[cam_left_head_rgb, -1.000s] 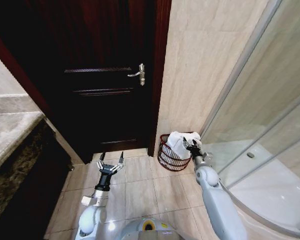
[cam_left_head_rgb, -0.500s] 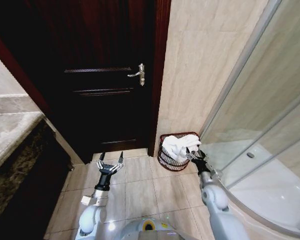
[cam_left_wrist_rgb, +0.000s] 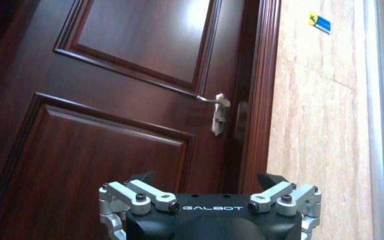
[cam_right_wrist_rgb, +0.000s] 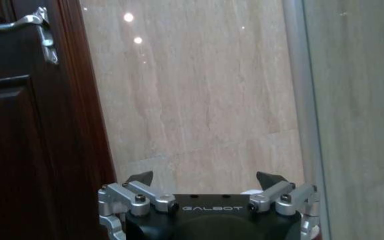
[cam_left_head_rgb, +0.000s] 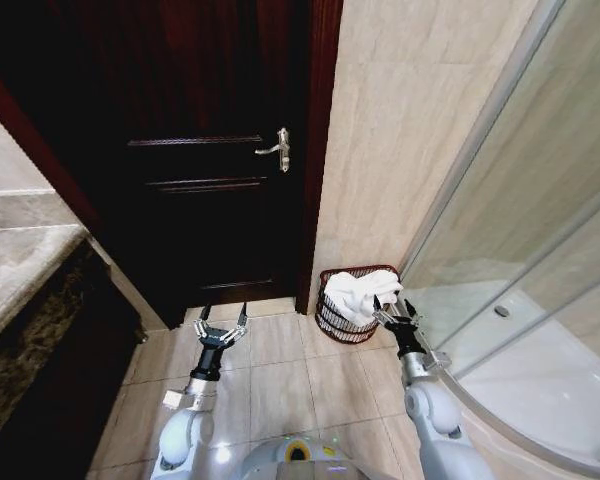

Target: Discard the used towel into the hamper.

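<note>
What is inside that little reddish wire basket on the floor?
A crumpled white towel lies in the hamper, heaped above its rim. Whatever may lie beneath it is covered. The right gripper hangs beside the hamper, fingers open and empty.

1. A bathroom is shown, likely in a home or hotel.
2. Beige tiles are laid on the floor and walls.
3. A curved glass shower enclosure is seen.
4. A dark wooden door and a marble counter are seen.
</note>
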Available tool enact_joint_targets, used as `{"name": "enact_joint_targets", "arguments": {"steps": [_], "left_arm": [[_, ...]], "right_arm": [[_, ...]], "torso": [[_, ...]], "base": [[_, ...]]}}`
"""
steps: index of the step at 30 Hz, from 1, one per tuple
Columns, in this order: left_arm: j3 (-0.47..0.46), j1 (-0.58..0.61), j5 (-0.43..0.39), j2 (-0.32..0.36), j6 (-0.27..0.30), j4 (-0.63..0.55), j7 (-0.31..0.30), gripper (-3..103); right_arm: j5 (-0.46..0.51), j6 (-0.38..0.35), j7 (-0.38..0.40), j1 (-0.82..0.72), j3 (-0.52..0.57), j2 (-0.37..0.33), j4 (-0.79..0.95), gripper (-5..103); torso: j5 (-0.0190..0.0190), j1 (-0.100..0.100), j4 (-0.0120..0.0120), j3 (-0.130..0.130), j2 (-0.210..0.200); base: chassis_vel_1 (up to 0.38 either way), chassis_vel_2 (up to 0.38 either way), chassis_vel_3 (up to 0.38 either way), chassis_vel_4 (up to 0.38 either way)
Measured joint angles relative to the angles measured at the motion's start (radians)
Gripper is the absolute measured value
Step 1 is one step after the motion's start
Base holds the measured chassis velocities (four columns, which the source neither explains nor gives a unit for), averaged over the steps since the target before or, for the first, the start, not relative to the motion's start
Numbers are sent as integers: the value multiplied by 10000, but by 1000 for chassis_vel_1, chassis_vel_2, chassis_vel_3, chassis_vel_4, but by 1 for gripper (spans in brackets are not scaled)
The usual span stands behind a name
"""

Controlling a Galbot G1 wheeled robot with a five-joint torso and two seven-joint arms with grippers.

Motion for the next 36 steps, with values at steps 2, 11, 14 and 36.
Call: {"name": "enact_joint_targets", "arguments": {"steps": [2,11,14,36], "left_arm": [[7,0,0,-5,-4,2,3,100],[-7,-42,-4,12,-21,34,9,100],[-66,-18,-52,27,-52,55,10,100],[-174,-148,-168,77,-125,281,-6,100]], "right_arm": [[-37,-27,0,4,-26,22,0,100],[183,-1293,624,-91,-242,-64,529,100],[650,-3650,2238,-226,-382,-403,1403,100],[3253,-7685,3557,1405,-730,-1517,465,100]], "torso": [[3,2,1,1,-1],[-3,5,1,2,-3],[-1,0,1,-1,-2],[1,0,1,0,-2]], "base": [[-112,119,119,-126],[-70,79,84,-73],[0,0,0,0],[0,0,0,0]]}}
